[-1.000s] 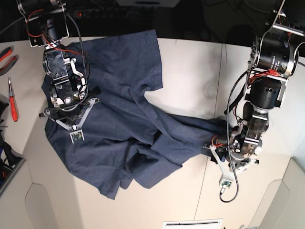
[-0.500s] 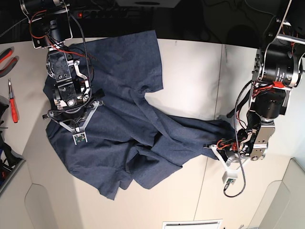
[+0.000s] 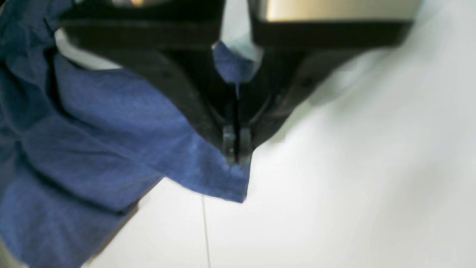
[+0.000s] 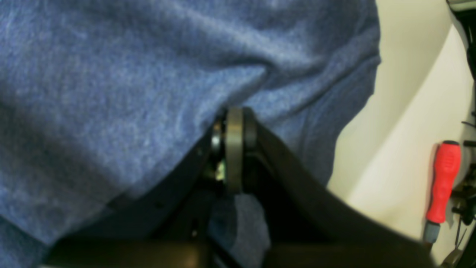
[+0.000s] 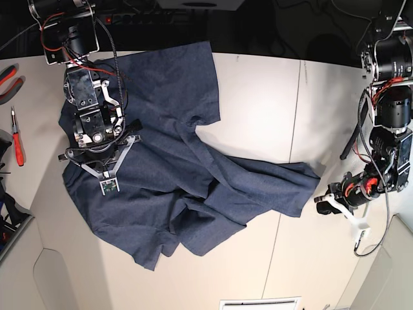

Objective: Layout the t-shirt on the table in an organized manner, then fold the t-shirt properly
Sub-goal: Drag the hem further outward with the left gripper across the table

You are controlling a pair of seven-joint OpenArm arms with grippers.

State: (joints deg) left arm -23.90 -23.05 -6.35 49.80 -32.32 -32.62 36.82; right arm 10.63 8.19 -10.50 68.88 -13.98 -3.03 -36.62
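The navy-blue t-shirt (image 5: 168, 155) lies crumpled across the table (image 5: 258, 97), plain side up, one sleeve toward the back. My right gripper (image 5: 100, 158) sits over its left part. In the right wrist view that gripper (image 4: 232, 123) is shut, with the t-shirt (image 4: 111, 93) puckering around its tips. My left gripper (image 5: 321, 199) is at the shirt's far right corner. The left wrist view shows it (image 3: 234, 154) shut over the t-shirt (image 3: 111, 130) edge, just above the table (image 3: 353, 186). No lettering shows.
A red-handled screwdriver (image 5: 18, 139) (image 4: 442, 182) and red pliers (image 5: 8, 77) lie at the table's left edge. A thin dark seam (image 3: 204, 230) crosses the tabletop. Rounded cut-outs mark the front corners (image 5: 58, 284).
My left gripper has shut and moved to the right. The right arm has barely moved.
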